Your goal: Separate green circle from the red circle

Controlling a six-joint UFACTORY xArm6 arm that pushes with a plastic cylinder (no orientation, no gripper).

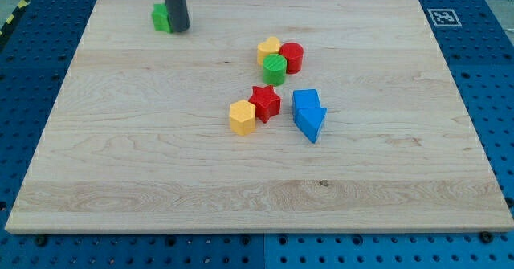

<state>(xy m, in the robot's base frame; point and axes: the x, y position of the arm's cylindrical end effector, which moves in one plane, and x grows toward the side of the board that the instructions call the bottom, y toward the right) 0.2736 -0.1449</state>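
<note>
A: Since the green circle (pixel 275 69) sits pressed against the red circle (pixel 291 57), with a yellow block (pixel 268 50) crowding both from the view's top-left, where would you say the work stands?

B: Not begun, I judge. That trio is still one tight cluster. Taking the green circle as landmark: red circle touching it to the upper right, yellow block touching it just above.

A: And below it?

B: A red star (pixel 265 102) and a yellow hexagon-like block (pixel 242 116) lie near, apart from it; a blue block (pixel 308 113) sits lower right.

A: Where is my tip?

B: My tip (pixel 178 30) is well apart from the green circle, far toward the view's top-left, just beside a small green block (pixel 161 17) on the board (pixel 120 181). The rod comes down near-vertically from the top edge. It has no jaws; it holds nothing and looks to touch only that small block's side.

A: Next?

B: Probably push the small green block further toward the view's left.
</note>
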